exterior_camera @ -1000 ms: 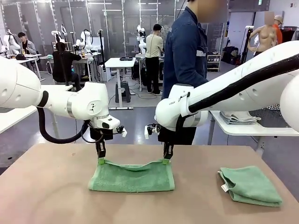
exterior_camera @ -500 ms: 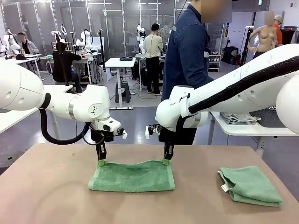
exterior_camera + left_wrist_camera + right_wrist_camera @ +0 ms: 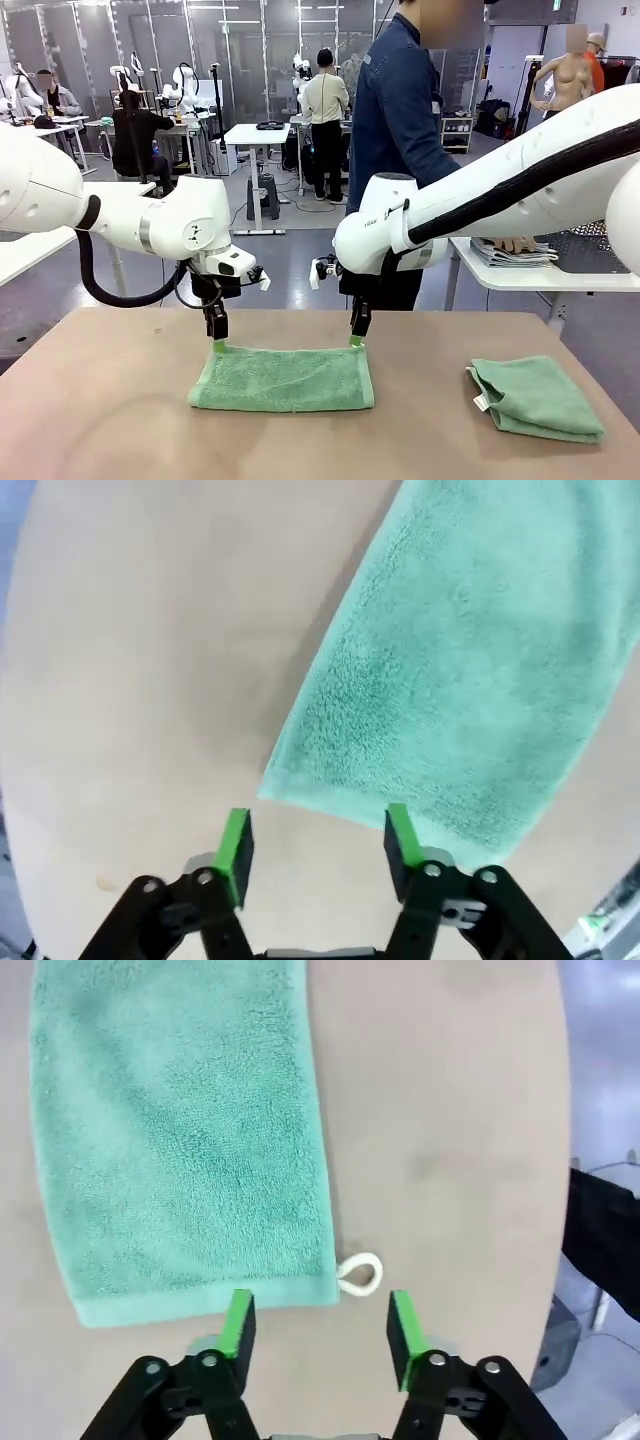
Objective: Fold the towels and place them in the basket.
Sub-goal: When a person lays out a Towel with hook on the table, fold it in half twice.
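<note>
Two mint-green towels lie on one brown table (image 3: 100, 400): the middle towel (image 3: 282, 378) and the right towel (image 3: 535, 398), both folded, each with one white tag. Two white robot arms reach in, the left arm (image 3: 150, 220) and the right arm (image 3: 500, 190), with one gripper apiece, the left gripper (image 3: 217, 343) and the right gripper (image 3: 357, 340), two green-padded fingers on each. One person in a dark blue jacket (image 3: 400, 110) stands at the far side; three more people are farther back. One stack of grey cloths (image 3: 510, 252) rests on one side table (image 3: 560, 280) at far right.
</note>
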Robot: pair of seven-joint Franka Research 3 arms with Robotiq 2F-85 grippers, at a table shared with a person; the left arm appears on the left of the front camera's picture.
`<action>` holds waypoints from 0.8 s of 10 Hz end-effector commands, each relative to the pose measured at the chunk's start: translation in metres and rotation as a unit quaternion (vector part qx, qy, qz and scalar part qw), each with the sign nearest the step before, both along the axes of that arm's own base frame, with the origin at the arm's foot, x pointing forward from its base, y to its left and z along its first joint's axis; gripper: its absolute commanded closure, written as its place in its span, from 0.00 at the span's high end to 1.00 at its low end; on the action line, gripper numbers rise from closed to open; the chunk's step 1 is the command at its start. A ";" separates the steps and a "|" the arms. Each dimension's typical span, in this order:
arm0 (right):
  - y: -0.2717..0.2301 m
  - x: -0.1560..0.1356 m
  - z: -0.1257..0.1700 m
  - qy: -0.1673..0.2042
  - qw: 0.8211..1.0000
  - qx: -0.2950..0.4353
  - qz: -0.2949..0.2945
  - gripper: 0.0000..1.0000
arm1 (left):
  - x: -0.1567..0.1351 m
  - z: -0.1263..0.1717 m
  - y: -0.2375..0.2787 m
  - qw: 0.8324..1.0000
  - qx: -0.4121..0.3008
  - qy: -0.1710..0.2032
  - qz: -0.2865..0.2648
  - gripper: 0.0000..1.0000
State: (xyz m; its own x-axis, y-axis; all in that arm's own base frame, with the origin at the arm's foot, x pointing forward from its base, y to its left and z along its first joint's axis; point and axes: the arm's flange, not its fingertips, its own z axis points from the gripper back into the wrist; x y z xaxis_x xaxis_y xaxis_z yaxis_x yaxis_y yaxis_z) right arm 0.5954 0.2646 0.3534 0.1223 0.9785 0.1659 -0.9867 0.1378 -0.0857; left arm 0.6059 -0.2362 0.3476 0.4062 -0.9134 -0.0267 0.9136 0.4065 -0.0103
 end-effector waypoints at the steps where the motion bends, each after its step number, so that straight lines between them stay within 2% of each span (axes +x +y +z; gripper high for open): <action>1: -0.007 -0.038 0.009 -0.024 0.996 -0.043 -0.074 0.84 | -0.051 0.014 0.014 0.999 -0.031 -0.016 0.011 1.00; 2: -0.008 -0.055 0.021 -0.036 0.988 -0.049 -0.139 0.94 | -0.081 0.026 0.017 0.997 -0.063 0.002 0.039 1.00; 3: -0.010 -0.069 0.032 -0.011 0.984 0.009 -0.179 1.00 | -0.108 0.035 0.021 0.994 -0.080 0.008 0.078 1.00; 4: -0.010 -0.081 0.041 -0.015 0.976 0.000 -0.218 1.00 | -0.132 0.045 0.026 0.991 -0.082 0.011 0.106 1.00; 5: -0.007 -0.089 0.045 -0.021 0.966 -0.005 -0.257 1.00 | -0.158 0.053 0.028 0.992 -0.073 0.026 0.104 1.00; 6: -0.003 -0.097 0.047 -0.007 0.960 -0.005 -0.281 1.00 | -0.182 0.057 0.030 0.989 -0.096 0.018 0.110 1.00; 7: 0.000 -0.099 0.046 0.013 0.957 -0.016 -0.290 1.00 | -0.194 0.056 0.032 0.989 -0.106 0.012 0.103 1.00; 8: 0.000 -0.101 0.045 0.017 0.956 -0.024 -0.291 1.00 | -0.204 0.052 0.034 0.990 -0.110 0.002 0.083 1.00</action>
